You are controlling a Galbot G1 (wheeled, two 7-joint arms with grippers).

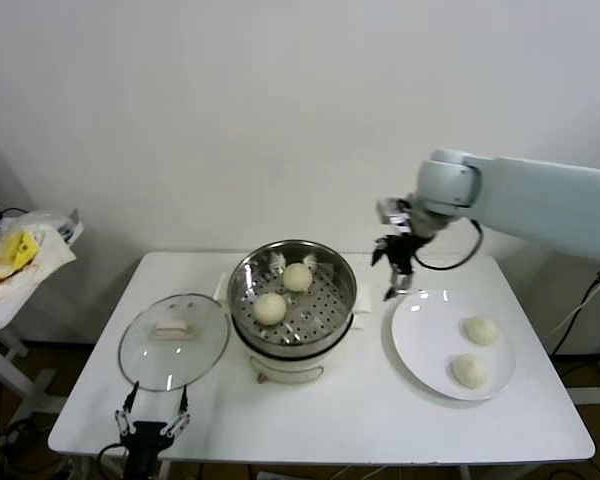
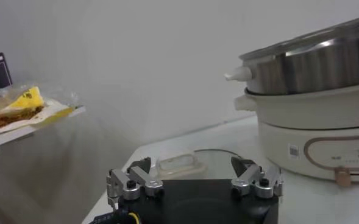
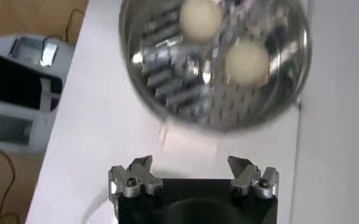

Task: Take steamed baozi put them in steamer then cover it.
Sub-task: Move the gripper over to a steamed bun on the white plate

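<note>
Two baozi [image 1: 283,292] sit in the steamer [image 1: 292,305], two wait on the plate [image 1: 420,345] right of it; right gripper [image 1: 397,270], fingers apart and empty, hovers between, likely heading plateward; left gripper [image 1: 152,420], also spread, idles near the lid [image 1: 173,340]

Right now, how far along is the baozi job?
Two baozi already sit in the steamer. Two more wait on the plate. The right gripper hangs open and empty between steamer and plate; the left gripper is open near the lid, which lies on the table, not yet on.
</note>
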